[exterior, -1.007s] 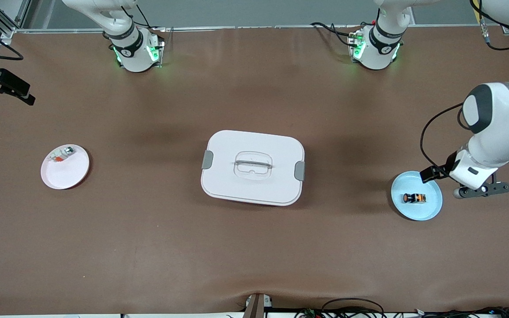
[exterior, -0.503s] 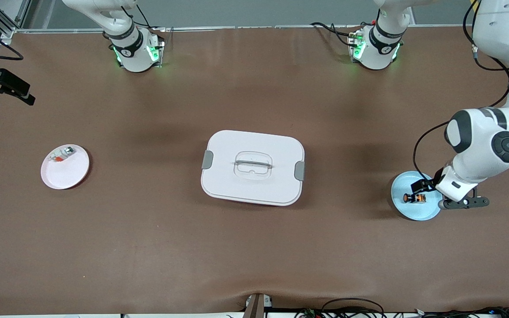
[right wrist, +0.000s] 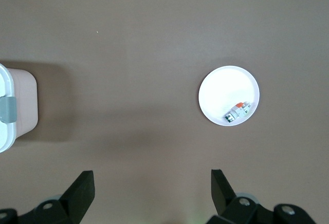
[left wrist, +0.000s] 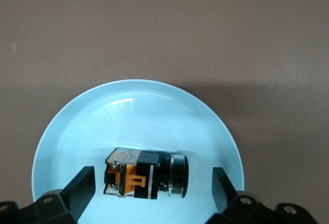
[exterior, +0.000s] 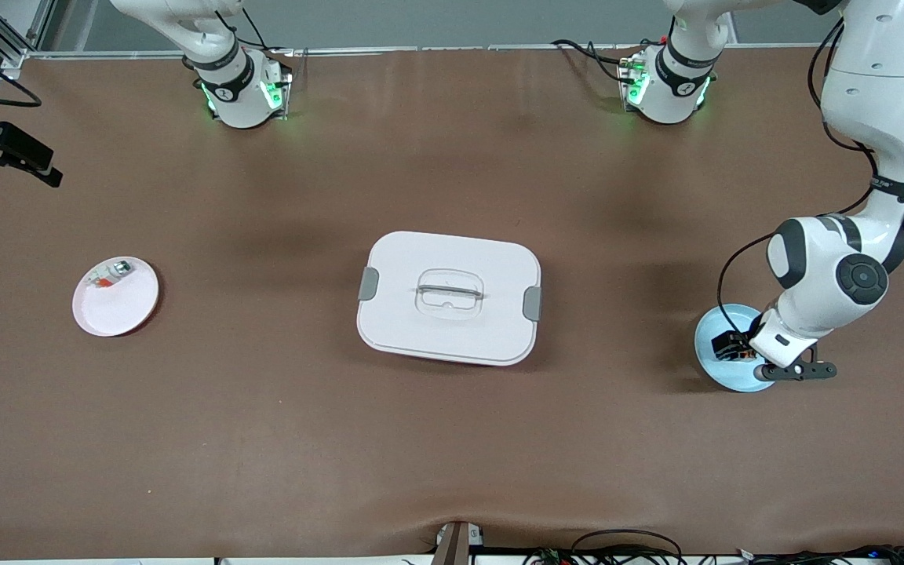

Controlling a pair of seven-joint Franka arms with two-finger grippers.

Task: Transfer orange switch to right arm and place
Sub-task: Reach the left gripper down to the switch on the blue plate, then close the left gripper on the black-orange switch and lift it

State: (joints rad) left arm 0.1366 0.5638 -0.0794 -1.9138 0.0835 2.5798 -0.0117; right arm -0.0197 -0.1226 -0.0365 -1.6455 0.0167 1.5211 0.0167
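The orange switch point(left wrist: 146, 179), a stubby black part with orange bands, lies on its side on the light blue plate point(left wrist: 77, 131) at the left arm's end of the table. My left gripper point(left wrist: 152, 183) hangs open just above it, one finger off each end of the switch and neither touching it. In the front view the left hand point(exterior: 783, 342) covers most of the switch on the blue plate point(exterior: 709, 339). My right gripper point(right wrist: 152, 183) is open and empty, high over bare table; the front view shows its black fingers at the far left edge.
A white lidded container point(exterior: 405, 322) with grey latches stands mid-table, its corner showing in the right wrist view point(right wrist: 15, 106). A white plate point(exterior: 126, 310) at the right arm's end holds a small whitish part with a red-orange tab point(right wrist: 238, 112).
The left arm has swung its hand from beside the blue plate to over it and lower, straddling the switch. Both grippers stayed open. The switch has not moved.
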